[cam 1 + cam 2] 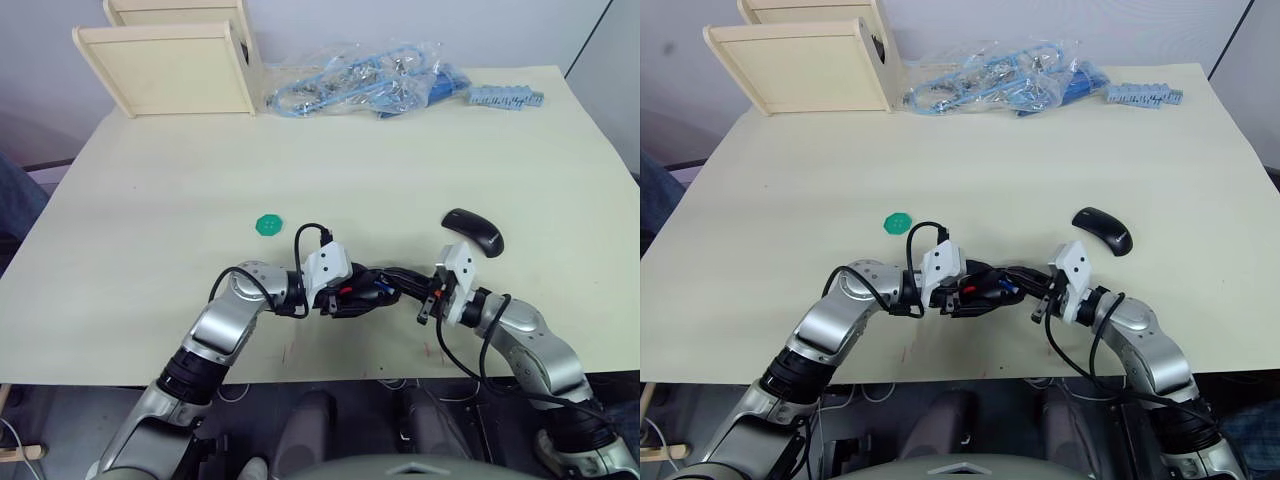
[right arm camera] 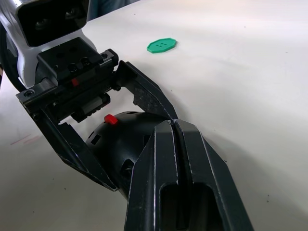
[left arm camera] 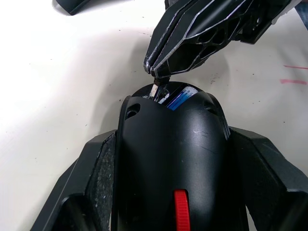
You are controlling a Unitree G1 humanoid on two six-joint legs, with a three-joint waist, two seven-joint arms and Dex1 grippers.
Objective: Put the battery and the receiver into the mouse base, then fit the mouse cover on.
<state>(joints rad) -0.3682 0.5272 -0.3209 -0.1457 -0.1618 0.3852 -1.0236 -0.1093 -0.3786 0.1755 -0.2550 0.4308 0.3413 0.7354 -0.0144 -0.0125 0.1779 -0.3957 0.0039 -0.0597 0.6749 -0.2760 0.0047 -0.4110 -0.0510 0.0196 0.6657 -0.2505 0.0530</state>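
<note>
My left gripper [image 1: 362,292] is shut on the mouse base [image 3: 168,159], one finger on each flank, just above the table near its front edge. The base is black with a red part [image 3: 180,211]. The blue battery [image 3: 180,99] lies in its open hollow. My right gripper [image 3: 155,76] comes in from the right. It is shut on the receiver [image 3: 155,90], a small silver piece, held at the rim of the hollow beside the battery. The mouse cover [image 1: 473,230], a plain glossy black shell, lies on the table behind my right wrist.
A green round disc [image 1: 269,225] lies left of centre. At the table's far edge stand two pale wooden boxes [image 1: 170,65], a clear bag of blue parts [image 1: 360,80] and a grey-blue strip [image 1: 505,97]. The front table edge [image 1: 330,378] runs just under both arms.
</note>
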